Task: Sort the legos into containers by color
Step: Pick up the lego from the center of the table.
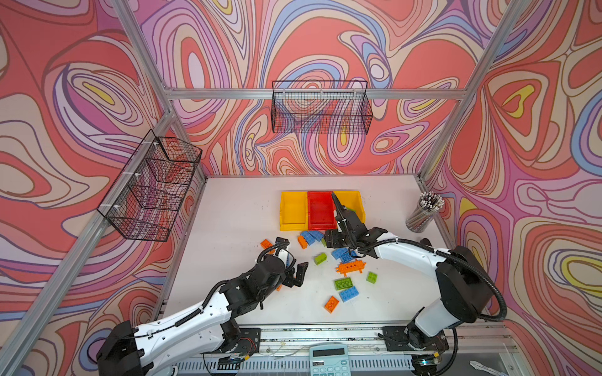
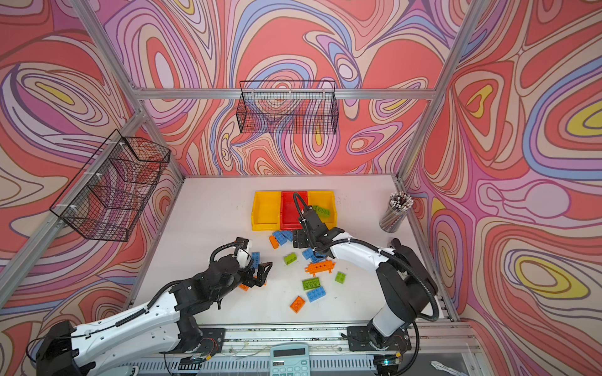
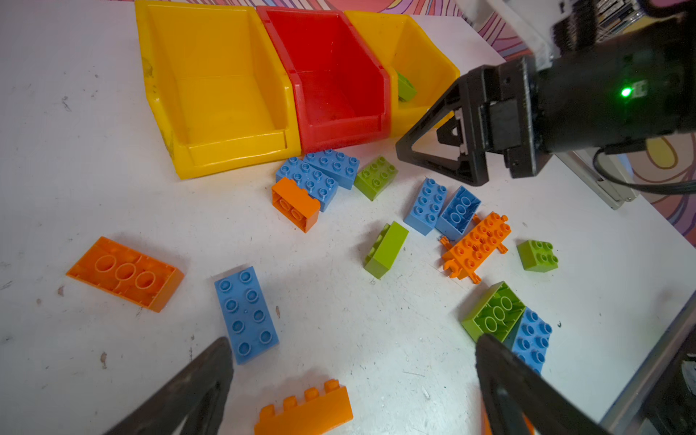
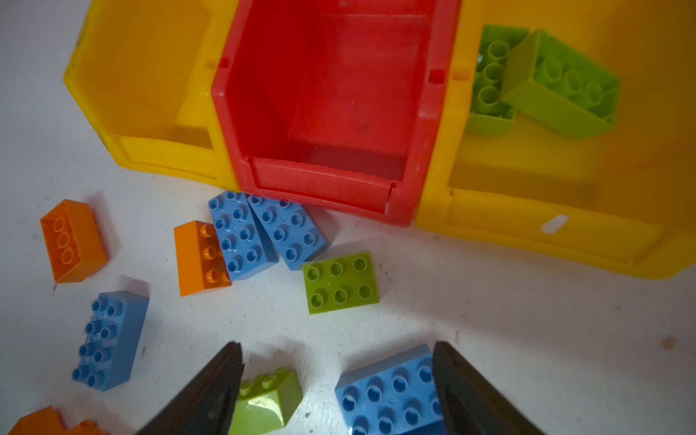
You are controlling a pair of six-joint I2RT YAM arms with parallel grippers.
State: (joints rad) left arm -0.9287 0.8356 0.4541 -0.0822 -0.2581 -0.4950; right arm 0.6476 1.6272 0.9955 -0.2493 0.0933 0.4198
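Three joined containers stand at the back: a yellow bin (image 1: 293, 210), a red bin (image 1: 321, 210) and a second yellow bin (image 4: 527, 196) that holds two green legos (image 4: 561, 86). Orange, blue and green legos lie scattered on the white table, among them a pronged orange piece (image 1: 350, 266). My right gripper (image 4: 337, 350) hangs open just in front of the red bin, with a blue brick (image 4: 391, 391) and a green brick (image 4: 269, 399) lying on the table between its fingers. My left gripper (image 3: 354, 348) is open and empty above an orange brick (image 3: 305, 410).
Two blue bricks (image 4: 263, 231) and an orange one (image 4: 199, 258) lie against the red bin's front. A cup of pencils (image 1: 423, 211) stands at the table's right edge. Black wire baskets (image 1: 321, 107) hang on the walls. A calculator (image 1: 329, 359) sits beyond the front rail.
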